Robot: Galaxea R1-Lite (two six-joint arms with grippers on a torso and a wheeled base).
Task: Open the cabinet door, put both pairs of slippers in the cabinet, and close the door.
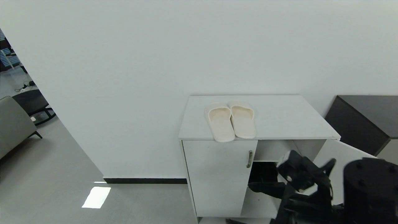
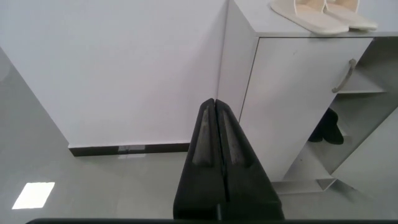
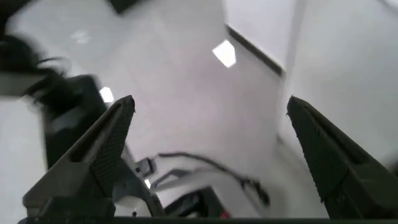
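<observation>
The door (image 1: 345, 152) stands open, dark pair (image 2: 328, 127) inside; right hand (image 3: 211, 106) apart, left hand (image 2: 215, 106) together. Next, I judge: grasp the white slippers (image 1: 230, 120) at the front edge of the cabinet top (image 1: 286, 118).

The cabinet (image 1: 279, 118) is matt white laminate, the slippers (image 1: 230, 120) on its top smooth foam, its door handle (image 1: 249, 159) dull metal, the floor (image 1: 62, 193) beside it glossy; my left fingers (image 2: 202, 140) are matt black.

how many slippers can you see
2 for sure: the left cream slipper and the right cream slipper, side by side on the cabinet top. A dark shape inside the open cabinet may be more; cannot tell.
</observation>
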